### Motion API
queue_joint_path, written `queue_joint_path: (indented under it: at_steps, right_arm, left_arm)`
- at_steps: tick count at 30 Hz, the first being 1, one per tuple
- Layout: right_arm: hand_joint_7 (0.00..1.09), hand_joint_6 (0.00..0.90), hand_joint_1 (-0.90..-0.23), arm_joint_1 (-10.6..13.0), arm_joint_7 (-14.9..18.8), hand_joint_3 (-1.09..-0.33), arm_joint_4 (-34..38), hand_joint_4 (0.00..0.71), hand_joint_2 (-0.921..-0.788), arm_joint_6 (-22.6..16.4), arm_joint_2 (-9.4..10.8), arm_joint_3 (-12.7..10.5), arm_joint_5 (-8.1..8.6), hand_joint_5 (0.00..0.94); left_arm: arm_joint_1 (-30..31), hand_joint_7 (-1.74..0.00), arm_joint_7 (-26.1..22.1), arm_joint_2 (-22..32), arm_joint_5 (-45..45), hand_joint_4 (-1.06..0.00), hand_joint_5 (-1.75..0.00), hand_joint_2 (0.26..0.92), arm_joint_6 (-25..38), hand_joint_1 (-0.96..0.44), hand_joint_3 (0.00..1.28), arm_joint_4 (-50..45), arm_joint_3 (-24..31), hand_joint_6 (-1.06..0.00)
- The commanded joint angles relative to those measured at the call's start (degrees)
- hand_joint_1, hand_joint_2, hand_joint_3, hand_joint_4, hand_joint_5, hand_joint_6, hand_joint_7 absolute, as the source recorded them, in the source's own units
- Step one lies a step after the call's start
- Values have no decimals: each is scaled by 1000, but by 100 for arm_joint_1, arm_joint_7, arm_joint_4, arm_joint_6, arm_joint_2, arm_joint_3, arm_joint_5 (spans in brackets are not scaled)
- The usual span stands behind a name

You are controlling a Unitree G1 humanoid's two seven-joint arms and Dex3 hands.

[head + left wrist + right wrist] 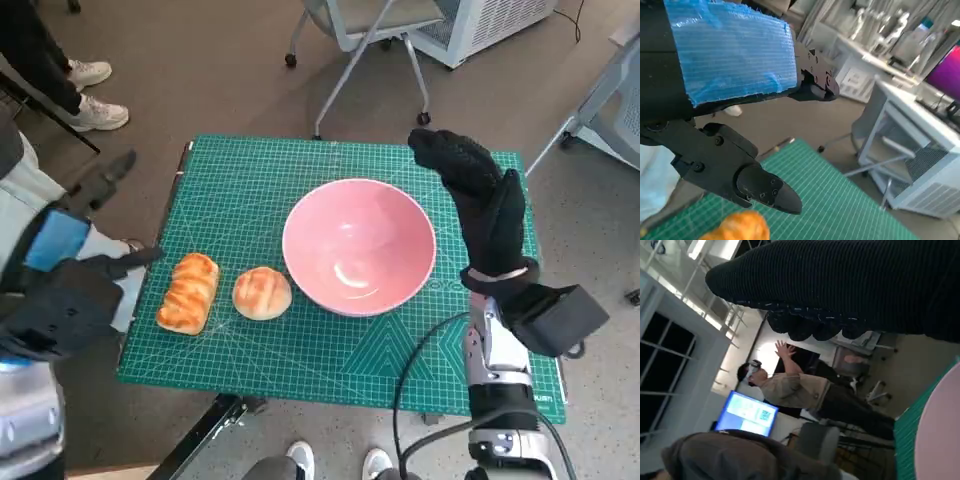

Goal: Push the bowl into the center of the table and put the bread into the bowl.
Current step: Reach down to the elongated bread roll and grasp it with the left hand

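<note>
A pink bowl [360,245] sits empty near the middle of the green cutting mat [250,180]; its rim [945,430] shows in the right wrist view. Left of it lie two breads: a round bun [262,293] and a long striped loaf [188,292], whose end [740,227] shows in the left wrist view. My right hand [480,200] in the black glove is raised just right of the bowl, fingers together, holding nothing. My left hand [65,290] hovers off the mat's left edge, beside the loaf, fingers [765,190] apart and empty.
A chair on castors [365,35] and a white unit [490,25] stand beyond the table. A person's shoes [95,95] are at the far left, other feet [340,462] at the near edge. In the right wrist view a person [790,385] raises a hand.
</note>
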Motion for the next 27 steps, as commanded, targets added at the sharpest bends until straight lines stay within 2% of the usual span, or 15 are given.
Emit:
queue_joint_path:
  at_steps: [1, 11, 27]
  right_arm:
    - [490, 74, -681, 94, 83, -761, 59, 189, -921, 26, 34, -2, 64, 0]
    - [493, 74, -687, 117, 209, -756, 136, 192, -921, 25, 16, -32, 143, 2]
    - [492, 73, -680, 119, 346, -756, 148, 186, -921, 105, -65, -76, 251, 0]
  left_arm:
    - [169, -8, -88, 125, 104, -270, -8, 742, 312, -266, 2, -171, -137, -408]
    - [509, -1, 199, 16, 337, -294, -7, 762, 573, -349, 6, -71, -452, -404]
    - [653, 0, 652, -190, 572, -335, -9, 826, 780, -429, 7, 525, -1086, -381]
